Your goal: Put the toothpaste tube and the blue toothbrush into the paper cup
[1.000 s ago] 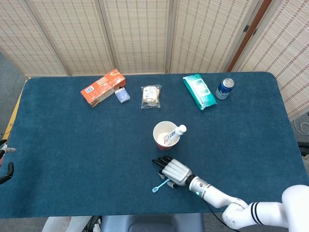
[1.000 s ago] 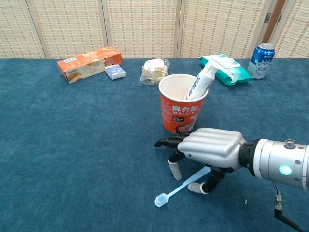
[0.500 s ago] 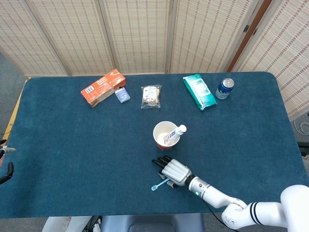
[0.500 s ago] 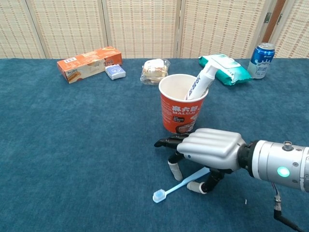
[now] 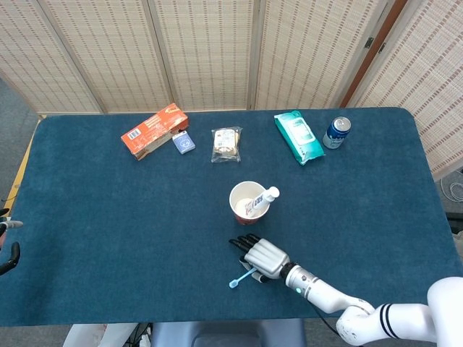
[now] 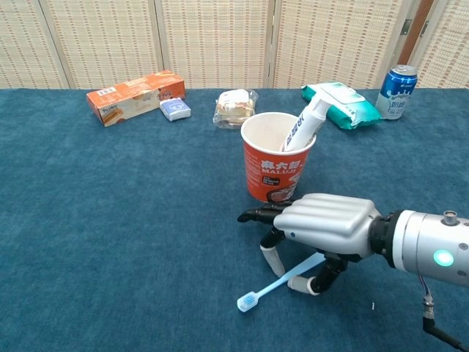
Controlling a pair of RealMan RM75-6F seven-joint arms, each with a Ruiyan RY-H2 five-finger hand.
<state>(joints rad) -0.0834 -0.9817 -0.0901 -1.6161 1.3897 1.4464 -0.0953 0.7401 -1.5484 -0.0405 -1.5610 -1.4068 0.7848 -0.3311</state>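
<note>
My right robot hand (image 6: 322, 226) is low over the counter (image 6: 110, 220), palm down, and its fingers (image 6: 272, 258) and thumb close around the handle of the blue toothbrush (image 6: 278, 282). The brush head lies on the cloth, pointing toward me and to the left. I see only a small dark part of the left robot hand (image 5: 6, 253) at the counter edge, so I cannot tell its state. Just behind the right robot hand stands the paper cup (image 6: 278, 158), with the toothpaste tube (image 6: 304, 126) already leaning inside it. Farther back lie an orange box (image 6: 135, 97), a snack packet (image 6: 234, 106), a wipes pack (image 6: 341, 104) and a blue can (image 6: 397, 81).
</note>
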